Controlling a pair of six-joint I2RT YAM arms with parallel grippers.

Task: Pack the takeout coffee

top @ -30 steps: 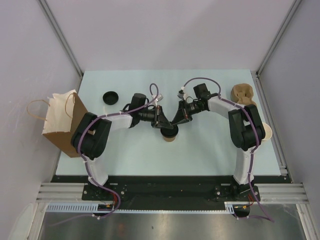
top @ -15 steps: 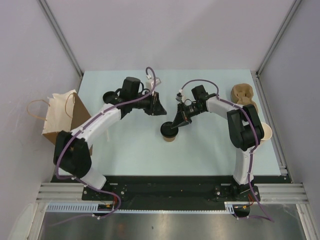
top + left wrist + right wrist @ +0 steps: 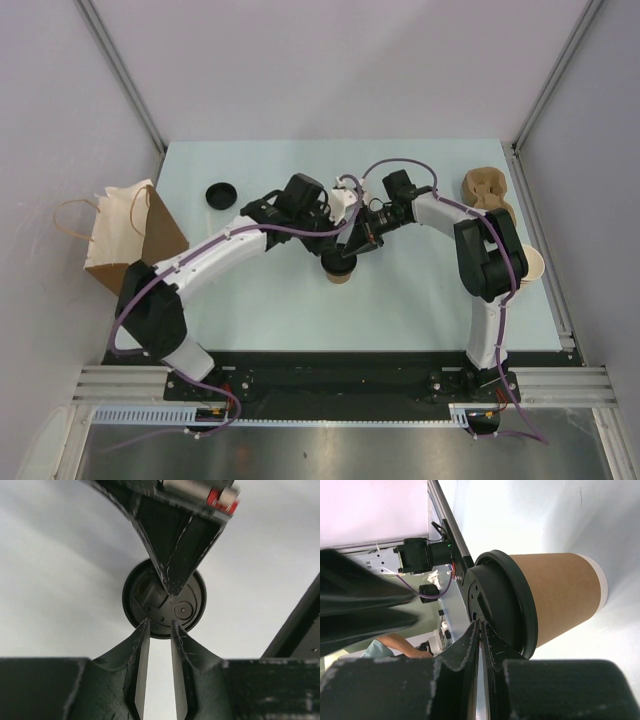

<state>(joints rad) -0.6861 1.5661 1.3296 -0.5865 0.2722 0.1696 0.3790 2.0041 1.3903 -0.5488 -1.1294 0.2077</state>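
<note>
The takeout coffee, a kraft-brown cup with a black lid, stands upright mid-table. In the right wrist view my right gripper is shut, its fingertips resting on top of the lid. The left wrist view looks straight down on the lid. There my left gripper hangs over the lid's near rim, its jaws a narrow gap apart with nothing between them. The right gripper's fingers reach in from above in that view and cover part of the lid.
A brown paper bag with handles stands open at the table's left edge. A loose black lid lies at the back left. A pulp cup carrier sits back right, and a stack of paper cups shows behind the right arm.
My left arm swung away to the back left, then came back over the cup. Its jaws have parted slightly. The right gripper has stayed on the lid.
</note>
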